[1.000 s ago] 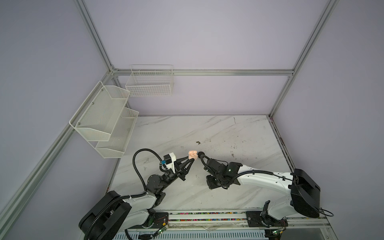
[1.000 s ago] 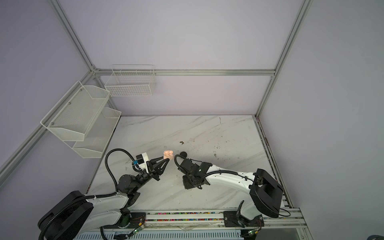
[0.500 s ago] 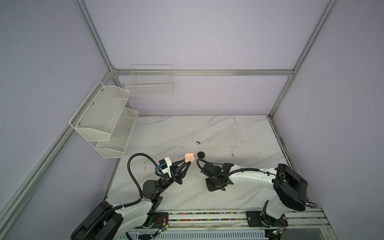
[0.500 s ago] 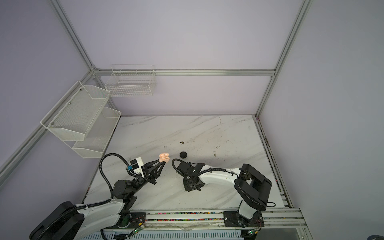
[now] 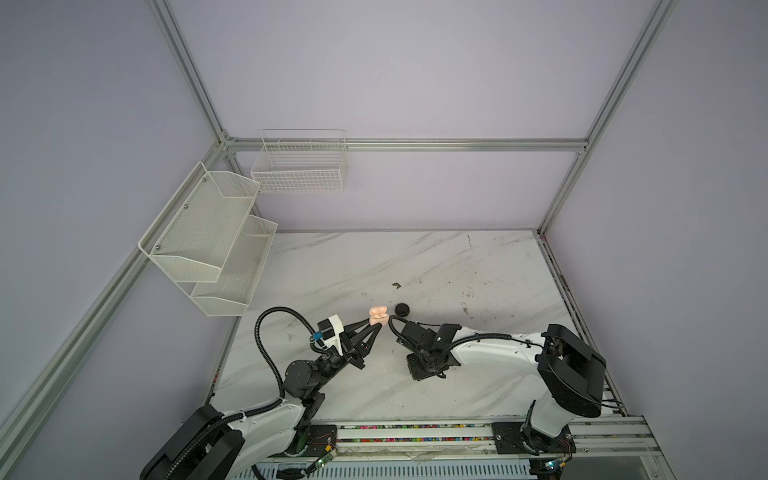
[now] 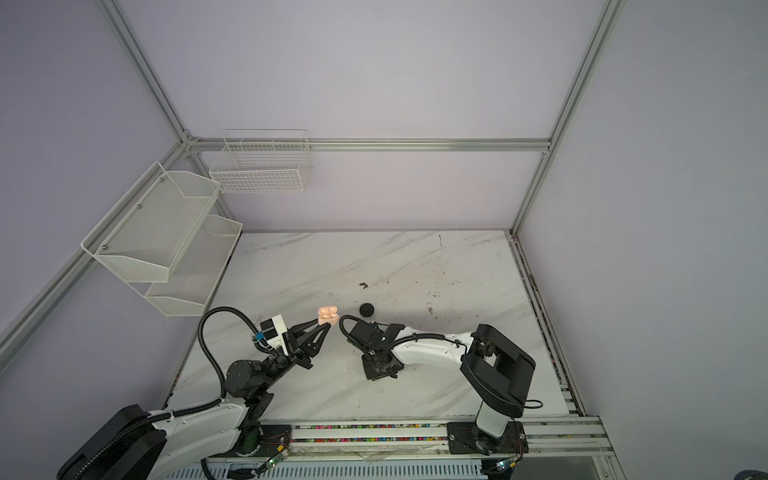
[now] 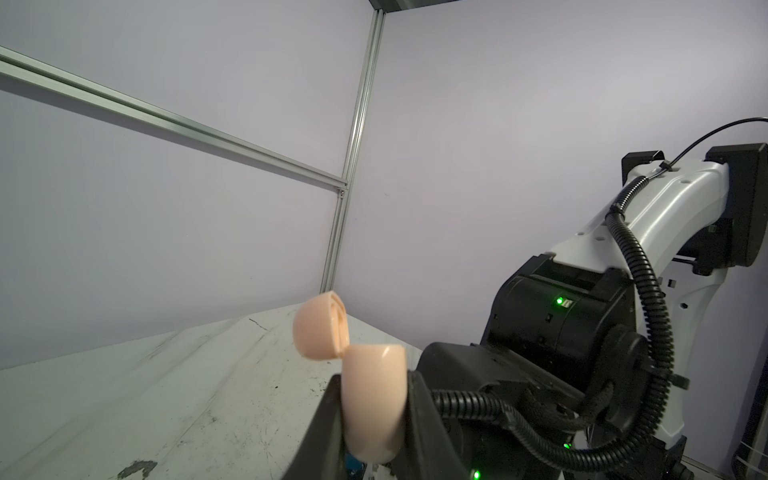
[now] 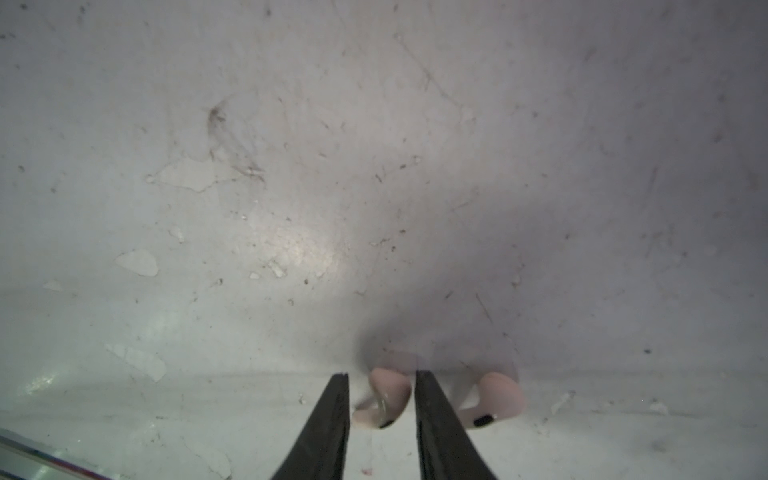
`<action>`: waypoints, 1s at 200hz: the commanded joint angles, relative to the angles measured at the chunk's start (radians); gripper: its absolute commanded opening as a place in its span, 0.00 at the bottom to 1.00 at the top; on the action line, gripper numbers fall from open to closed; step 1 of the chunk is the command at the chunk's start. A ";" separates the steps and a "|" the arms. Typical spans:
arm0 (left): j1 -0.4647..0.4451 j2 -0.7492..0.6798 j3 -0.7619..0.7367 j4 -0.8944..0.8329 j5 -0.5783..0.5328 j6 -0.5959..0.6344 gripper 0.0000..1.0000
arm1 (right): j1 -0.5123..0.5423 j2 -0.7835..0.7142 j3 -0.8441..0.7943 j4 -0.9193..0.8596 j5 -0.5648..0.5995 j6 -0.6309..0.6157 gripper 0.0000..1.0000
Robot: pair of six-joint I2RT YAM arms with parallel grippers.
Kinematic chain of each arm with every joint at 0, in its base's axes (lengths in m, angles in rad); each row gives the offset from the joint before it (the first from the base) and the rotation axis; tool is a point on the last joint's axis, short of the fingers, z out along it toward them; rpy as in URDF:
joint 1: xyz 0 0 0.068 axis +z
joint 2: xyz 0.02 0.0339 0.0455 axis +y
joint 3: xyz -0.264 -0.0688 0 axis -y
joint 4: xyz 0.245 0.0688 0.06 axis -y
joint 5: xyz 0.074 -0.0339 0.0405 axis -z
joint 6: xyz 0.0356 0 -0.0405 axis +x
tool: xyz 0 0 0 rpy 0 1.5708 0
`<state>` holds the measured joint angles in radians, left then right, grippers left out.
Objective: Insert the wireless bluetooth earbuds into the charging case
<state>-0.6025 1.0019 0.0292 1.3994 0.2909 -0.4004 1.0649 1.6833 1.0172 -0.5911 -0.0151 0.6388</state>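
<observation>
Grab-the-earbud step, I'd say: left pincer point(image 5: 375, 326) pinches the open pink case point(image 7: 370, 399) above the middle of the counter point(image 5: 457, 270), right pincer point(image 8: 380, 376) sits spread around one pink earbud point(image 8: 388, 399) near the front edge, its twin point(image 8: 498, 399) just beside, so next up is a gentle squeeze and lift.

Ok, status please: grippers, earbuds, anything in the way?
Left gripper shut on peach-pink plastic charging case, lid open, lifted. Right gripper straddles one pale pink earbud; grip unclear. Second pale pink earbud close beside.
</observation>
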 commanded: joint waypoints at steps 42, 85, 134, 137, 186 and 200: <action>0.003 0.004 -0.026 0.031 0.000 0.021 0.00 | -0.005 0.007 -0.006 -0.034 0.011 0.038 0.32; 0.003 -0.006 -0.028 0.026 -0.006 0.023 0.00 | -0.005 0.015 -0.015 -0.024 -0.016 0.065 0.32; 0.003 0.001 -0.025 0.024 -0.004 0.022 0.00 | -0.005 0.018 -0.028 -0.018 -0.030 0.082 0.31; 0.003 0.001 -0.025 0.024 -0.004 0.022 0.00 | -0.005 0.020 -0.029 -0.019 -0.030 0.083 0.31; 0.003 0.000 -0.028 0.024 -0.004 0.021 0.00 | -0.005 0.049 -0.011 -0.003 -0.030 0.078 0.30; 0.003 0.000 -0.028 0.024 -0.004 0.021 0.00 | -0.005 0.055 -0.003 -0.007 -0.024 0.076 0.29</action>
<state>-0.6025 1.0058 0.0296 1.3888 0.2913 -0.4004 1.0649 1.7004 1.0042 -0.5930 -0.0452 0.7021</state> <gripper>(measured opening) 0.198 0.294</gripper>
